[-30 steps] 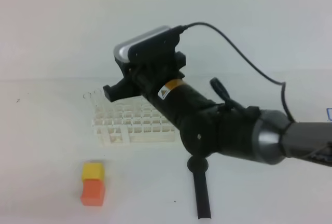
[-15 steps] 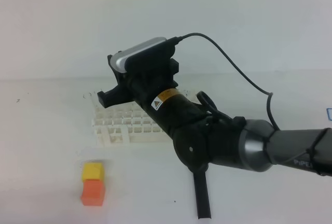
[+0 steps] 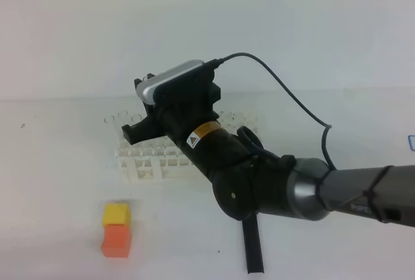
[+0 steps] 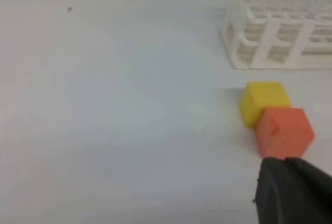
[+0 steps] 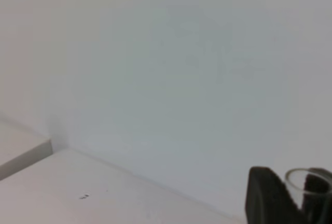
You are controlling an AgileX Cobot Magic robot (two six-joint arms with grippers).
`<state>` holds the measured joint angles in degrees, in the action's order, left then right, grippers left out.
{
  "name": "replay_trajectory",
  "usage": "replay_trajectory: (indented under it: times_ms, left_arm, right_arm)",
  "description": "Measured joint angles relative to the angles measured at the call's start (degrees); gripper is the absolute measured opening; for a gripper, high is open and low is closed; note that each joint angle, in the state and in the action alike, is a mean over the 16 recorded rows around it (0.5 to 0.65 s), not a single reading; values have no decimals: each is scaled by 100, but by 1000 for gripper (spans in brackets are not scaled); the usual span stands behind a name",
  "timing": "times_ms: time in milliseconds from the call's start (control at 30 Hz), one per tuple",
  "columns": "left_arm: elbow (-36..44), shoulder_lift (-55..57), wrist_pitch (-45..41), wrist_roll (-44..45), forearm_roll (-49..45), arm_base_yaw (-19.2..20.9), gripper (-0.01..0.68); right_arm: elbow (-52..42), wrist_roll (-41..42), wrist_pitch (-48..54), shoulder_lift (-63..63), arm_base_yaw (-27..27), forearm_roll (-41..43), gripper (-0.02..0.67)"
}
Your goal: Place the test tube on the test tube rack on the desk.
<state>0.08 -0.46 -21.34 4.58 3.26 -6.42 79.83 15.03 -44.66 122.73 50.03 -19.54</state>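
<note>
My right gripper [image 3: 133, 131] reaches across from the right and hovers over the back left part of the white test tube rack [image 3: 146, 163]. In the right wrist view its dark fingers [image 5: 265, 198] are shut on the test tube, whose clear open rim [image 5: 306, 176] shows between them. The tube's glass cannot be made out in the exterior high view. The rack [image 4: 275, 42] stands on the white desk [image 3: 52, 183]. My left gripper [image 4: 290, 190] shows only in the left wrist view, as a dark shut tip low over the desk near the blocks.
A yellow block [image 3: 116, 214] and an orange block [image 3: 116, 240] lie touching in front of the rack, also seen as yellow block [image 4: 263, 101] and orange block [image 4: 284, 132]. A thick black rod [image 3: 253, 251] lies by the front edge, under the right arm.
The right arm has shifted left and lowered, bringing its gripper with the tube down closer to the rack's back left part. The blocks and rack have not moved.
</note>
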Motion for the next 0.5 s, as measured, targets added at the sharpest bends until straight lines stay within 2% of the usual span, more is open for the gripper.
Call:
replay_trajectory:
  times_ms: [233,500]
  left_arm:
    - [0,0,-19,-286,-204,-718,-1]
    - [0,0,23,-840,-291,-902,-1]
  right_arm:
    - [3,11,-80,131,3,-1,122]
    - [7,11,-144,313,3,-7,122]
